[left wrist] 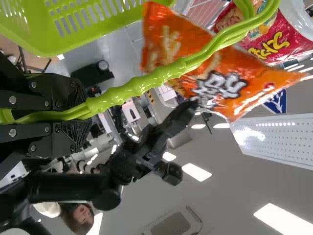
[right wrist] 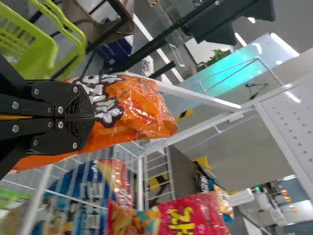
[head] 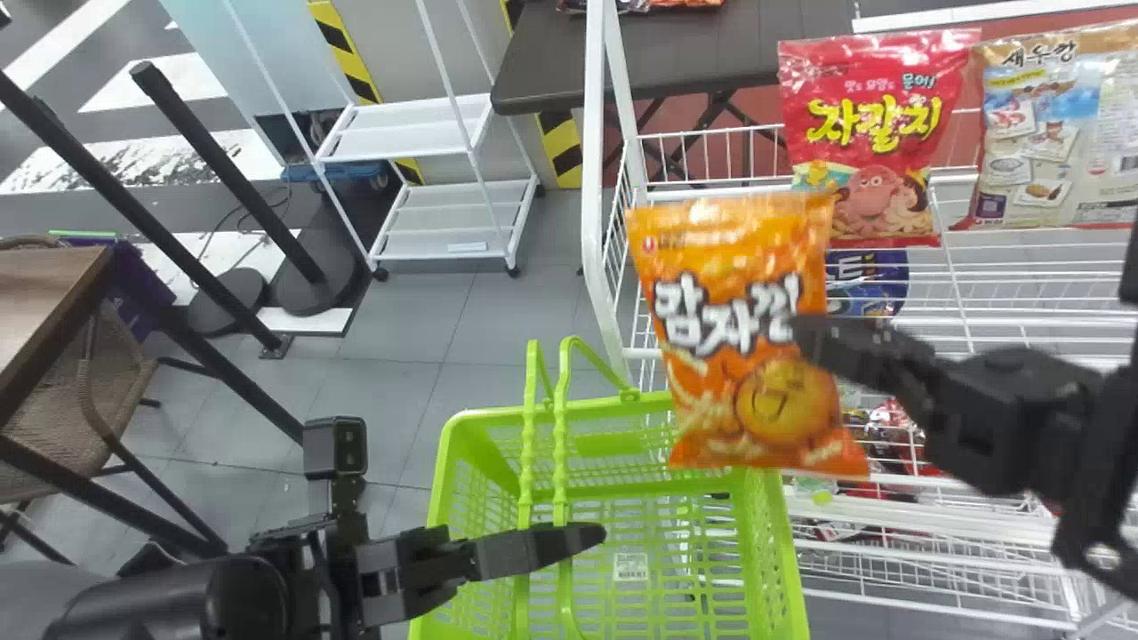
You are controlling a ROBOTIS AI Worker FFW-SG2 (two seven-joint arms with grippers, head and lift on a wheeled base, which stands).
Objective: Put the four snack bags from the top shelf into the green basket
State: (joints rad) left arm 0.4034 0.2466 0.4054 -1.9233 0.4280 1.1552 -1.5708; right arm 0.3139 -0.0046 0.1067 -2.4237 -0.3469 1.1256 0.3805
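Orange snack bag (head: 742, 307) is up near the far right corner of the green basket (head: 778, 551), hanging roughly upright, with the right gripper (right wrist: 93, 116) pinching its right edge, jaws pressed close on the film. The left gripper (left wrist: 87, 116) has its jaws clamped round the basket's 2 handles (head: 560, 427), so that side's sorted. As for handling, I'd guess super light, soft and puffy, with crinkly film that's a bit slippery, and the snacks inside probably crush easily. Honestly an edge pinch like this beats squeezing the fat middle, though with just 1 pinch point it may swing or twist, so I'd go left and lower gently. Same deal for the red snack bag (head: 867, 133) and the beige snack bag (head: 1045, 133) over on the white wire rack (head: 594, 178): grab the flat seam or a side edge, not the puffed belly.
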